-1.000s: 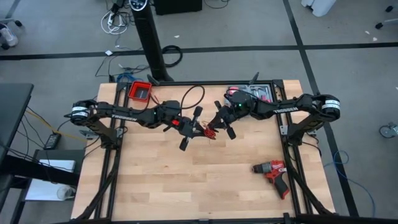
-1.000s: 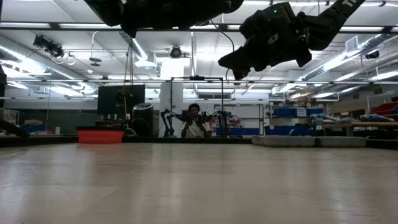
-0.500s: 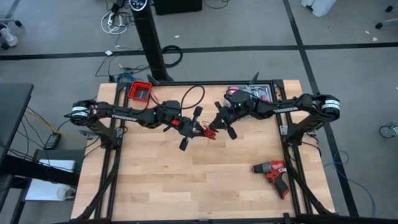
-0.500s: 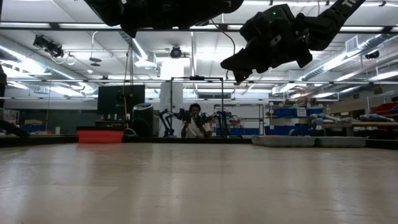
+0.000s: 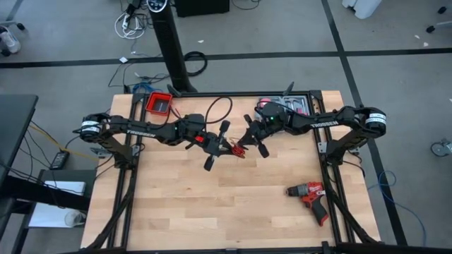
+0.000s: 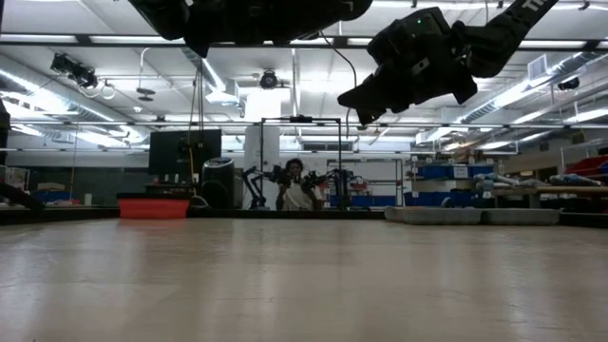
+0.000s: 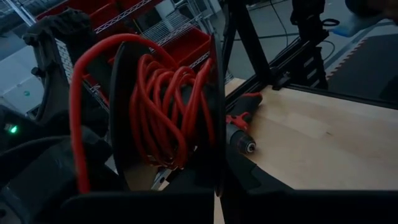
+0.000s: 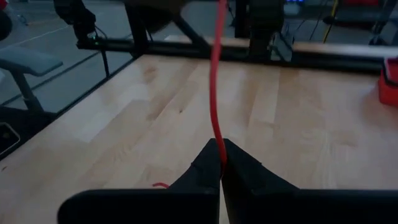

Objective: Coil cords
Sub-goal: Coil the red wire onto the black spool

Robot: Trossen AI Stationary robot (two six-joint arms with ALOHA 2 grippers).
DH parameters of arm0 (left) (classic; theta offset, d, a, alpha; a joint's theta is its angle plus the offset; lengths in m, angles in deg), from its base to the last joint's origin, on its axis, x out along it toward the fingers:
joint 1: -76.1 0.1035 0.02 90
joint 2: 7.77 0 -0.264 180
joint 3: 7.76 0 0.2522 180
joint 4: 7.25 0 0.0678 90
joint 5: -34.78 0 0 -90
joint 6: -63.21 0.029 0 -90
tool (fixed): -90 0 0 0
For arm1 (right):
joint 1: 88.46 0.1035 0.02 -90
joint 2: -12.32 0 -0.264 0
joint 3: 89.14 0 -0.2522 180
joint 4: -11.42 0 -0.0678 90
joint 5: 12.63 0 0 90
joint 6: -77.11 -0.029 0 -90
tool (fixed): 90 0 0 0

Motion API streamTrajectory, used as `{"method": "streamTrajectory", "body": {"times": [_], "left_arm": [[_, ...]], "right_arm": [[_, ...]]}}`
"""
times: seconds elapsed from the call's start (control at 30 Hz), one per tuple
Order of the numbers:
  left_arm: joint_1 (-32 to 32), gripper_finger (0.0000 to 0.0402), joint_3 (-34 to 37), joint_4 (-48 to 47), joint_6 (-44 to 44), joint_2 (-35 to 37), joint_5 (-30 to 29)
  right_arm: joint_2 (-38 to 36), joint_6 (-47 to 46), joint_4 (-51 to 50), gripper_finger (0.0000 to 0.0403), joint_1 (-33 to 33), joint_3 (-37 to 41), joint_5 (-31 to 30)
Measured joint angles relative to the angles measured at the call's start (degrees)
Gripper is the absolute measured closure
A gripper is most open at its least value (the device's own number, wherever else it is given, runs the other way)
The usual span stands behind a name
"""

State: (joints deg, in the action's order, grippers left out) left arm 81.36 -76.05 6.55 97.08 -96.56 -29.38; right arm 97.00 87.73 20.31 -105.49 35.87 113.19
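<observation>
Two dark arms raised over the back half of the wooden table (image 5: 212, 204), wrists nearly meeting above its middle. Left gripper (image 5: 216, 146) held above the table centre, fingers (image 7: 214, 112) clamped together on a black spool of red cord (image 7: 165, 109), the loops wound round the spool. Right gripper (image 5: 248, 141) just beside it, jaws pinched fully together on a single strand of the same cord (image 8: 216, 81), the strand rising in a slack curve from between the fingertips (image 8: 208, 163) toward the other arm. Seen from above, only a small red tangle (image 5: 239, 150) between the two grippers, off the tabletop. A thin black loop of wire (image 5: 217, 109) arching behind the left wrist. Red bin (image 5: 159, 103) at the back left edge of the table, grey tray of tools (image 5: 286, 106) at the back right, red-and-black drill (image 5: 311, 197) lying on the front right part of the table, well apart from both grippers. In the low view, both arms hanging overhead, right gripper (image 6: 366, 95) high above the surface; a seated person (image 6: 296, 188) far off in the room behind.
</observation>
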Motion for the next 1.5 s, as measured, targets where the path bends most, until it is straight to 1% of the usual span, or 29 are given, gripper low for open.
{"method": "streamTrajectory", "body": {"times": [0.17,0.3,0.4,0.57,0.8,0.97,1.1,1.2,1.3,1.4,1.5], "left_arm": [[0.0,0.0396,0.0,1.99,0.28,0.0,-1.88],[0.0,0.0396,0.0,4.5,0.69,0.0,-3.8],[0.0,0.0396,-0.02,5.55,1.9,0.0,-5.45],[0.0,0.0396,-0.02,7.48,2.06,0.0,-7.49],[-0.02,0.0396,-0.02,8.08,1.95,-0.02,-7.96],[-0.11,0.0396,0.0,6.15,0.05,-0.02,-8.32],[-0.01,0.0396,0.0,4.29,-6.2,-0.02,-11.46],[0.8,0.0396,-0.04,0.59,-11.7,-0.02,-13.07],[1.78,0.0396,-0.04,-3.05,-17.53,-0.02,-13.85],[3.02,0.0396,-0.09,-6.95,-23.95,-0.02,-14.0],[4.12,0.0396,-0.09,-9.48,-30.48,-0.02,-14.05]], "right_arm": [[0.0,-0.51,4.12,0.0401,2.06,0.0,-2.38],[0.32,-1.18,6.68,0.0402,3.62,-0.02,-3.16],[0.42,-1.43,5.95,0.0402,4.57,-0.02,-3.22],[0.43,-0.24,-1.29,0.0402,5.93,0.0,-3.49],[0.02,-0.05,-9.24,0.0403,5.8,-0.02,-7.34],[-2.57,0.37,-16.48,0.0403,5.46,-0.09,-12.35],[-6.8,3.1,-24.12,0.0403,6.22,-0.07,-17.23],[-9.99,4.48,-29.07,0.0403,7.26,-0.04,-22.07],[-12.82,5.15,-31.81,0.0403,8.2,-0.02,-25.25],[-15.04,6.03,-33.35,0.0403,8.83,-0.02,-27.11],[-16.73,6.64,-33.31,0.0403,9.07,-0.02,-27.31]]}}
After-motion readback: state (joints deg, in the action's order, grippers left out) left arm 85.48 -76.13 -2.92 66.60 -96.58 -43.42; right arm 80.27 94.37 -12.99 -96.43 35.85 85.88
